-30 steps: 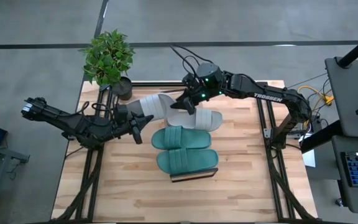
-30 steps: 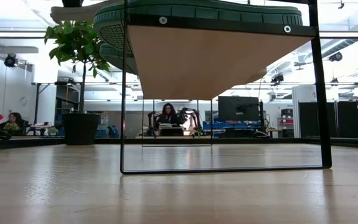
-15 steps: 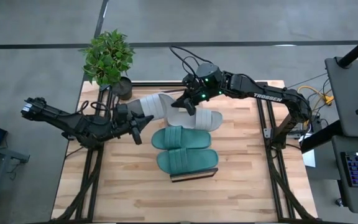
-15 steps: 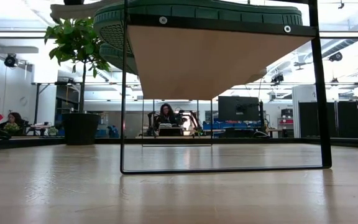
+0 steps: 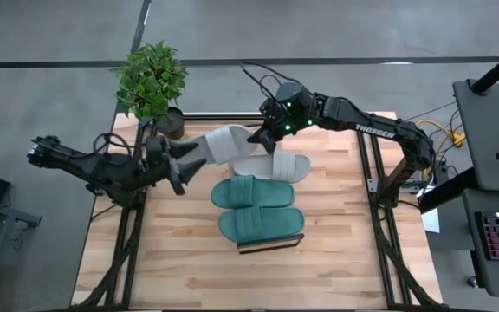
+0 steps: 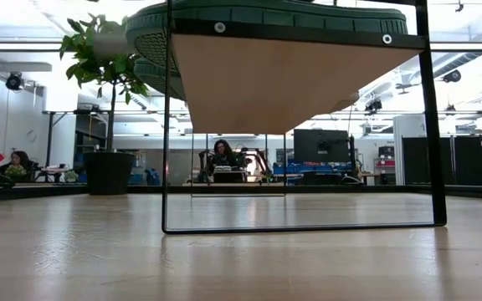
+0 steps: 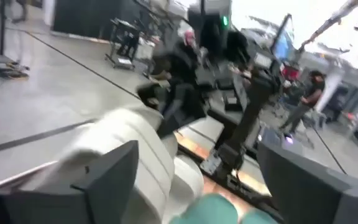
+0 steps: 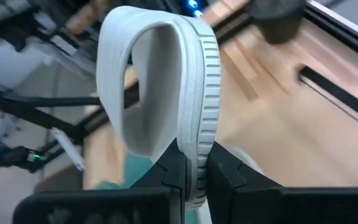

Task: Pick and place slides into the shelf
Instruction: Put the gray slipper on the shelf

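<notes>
Right pincer [image 5: 258, 136] clenched on edge of grey slide [image 5: 223, 143], held above surface [image 5: 336, 260] beside its mate [image 5: 275, 166]. Left pincer [image 5: 178, 165] released, just beside it. Teal pair [image 5: 258, 208] on shelf [image 5: 271, 245]. Advice: keep grip firm, lower flat beside mate.

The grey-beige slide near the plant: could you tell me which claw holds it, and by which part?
The right claw pinches the grey-beige slide by the sole's edge; the left claw is open, off it.
</notes>
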